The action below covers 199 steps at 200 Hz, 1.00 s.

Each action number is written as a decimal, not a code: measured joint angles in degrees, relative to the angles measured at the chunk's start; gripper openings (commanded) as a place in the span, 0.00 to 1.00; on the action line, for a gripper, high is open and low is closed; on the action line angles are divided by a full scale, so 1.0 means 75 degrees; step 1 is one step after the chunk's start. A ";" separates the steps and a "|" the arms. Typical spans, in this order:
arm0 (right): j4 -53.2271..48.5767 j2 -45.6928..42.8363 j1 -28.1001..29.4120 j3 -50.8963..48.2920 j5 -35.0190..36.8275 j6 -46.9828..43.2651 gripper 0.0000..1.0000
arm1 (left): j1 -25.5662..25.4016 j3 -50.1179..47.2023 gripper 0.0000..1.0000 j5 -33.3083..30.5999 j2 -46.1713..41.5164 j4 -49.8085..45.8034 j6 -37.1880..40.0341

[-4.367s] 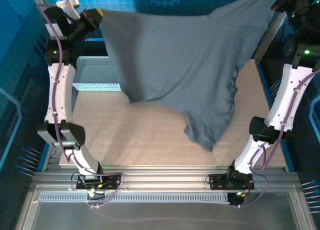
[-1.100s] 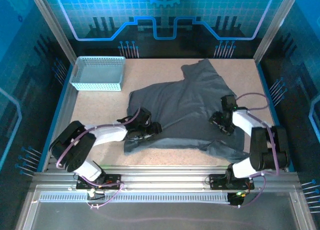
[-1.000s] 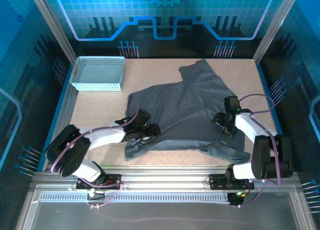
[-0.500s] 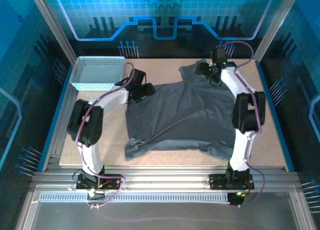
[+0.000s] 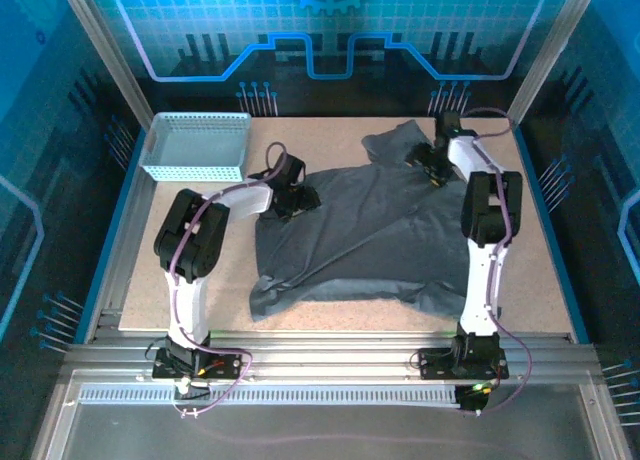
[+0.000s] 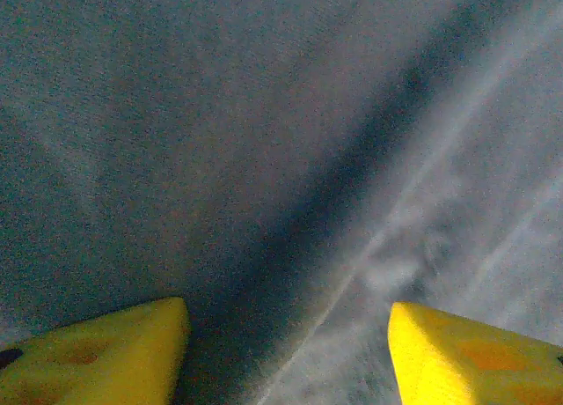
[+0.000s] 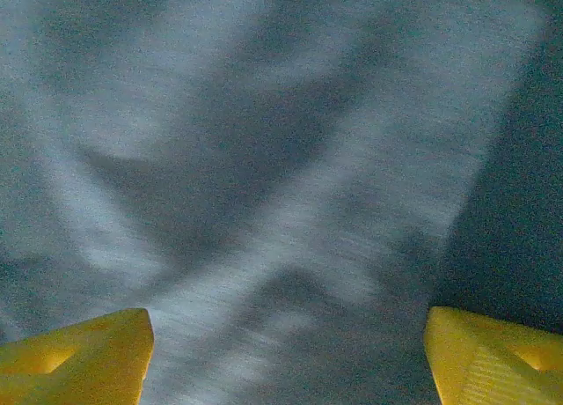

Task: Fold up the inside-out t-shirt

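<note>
The inside-out t-shirt [image 5: 370, 235], plain dark grey, lies spread over the middle of the table with a sleeve bunched at the far end. My left gripper [image 5: 303, 200] rests low over the shirt's far left part. Its yellow fingertips [image 6: 106, 357] stand wide apart above creased cloth [image 6: 290, 158], so this left gripper [image 6: 286, 357] is open. My right gripper [image 5: 422, 164] sits over the shirt's far right part beside the bunched sleeve. In the right wrist view the right gripper [image 7: 288, 361] is also open, with blurred grey cloth [image 7: 281, 176] below and nothing pinched.
A light blue mesh basket [image 5: 196, 146] stands at the far left of the table, apart from the shirt. Bare speckled tabletop [image 5: 190, 270] lies left of the shirt and along the right edge [image 5: 535, 250]. Metal frame posts flank the far corners.
The shirt went from hanging between raised grippers to lying flat. Both grippers slid from its near part to its far part, then drew back slightly toward me in the last half second.
</note>
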 measured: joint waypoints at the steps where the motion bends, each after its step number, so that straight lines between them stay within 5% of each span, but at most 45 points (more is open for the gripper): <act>1: 0.0006 -0.0026 -0.0020 -0.0050 0.0003 0.0015 0.82 | -0.0015 -0.0017 0.63 0.0003 -0.0009 0.0006 0.0000; 61: 0.0743 -0.1504 -0.0956 -0.2366 -0.0023 0.0271 0.83 | -0.1297 -0.0303 0.65 0.0064 -0.0775 -0.0746 0.0152; 128: 0.0723 -0.2512 -0.0367 -0.2824 0.0350 -0.0114 0.83 | -0.0050 0.2728 0.59 -0.1550 -0.0256 -0.2780 0.0662; 199: 0.0729 -0.2987 -0.0029 -0.3045 0.0557 -0.0312 0.83 | 0.0376 0.3742 0.47 -0.1772 0.1664 -0.4092 0.1093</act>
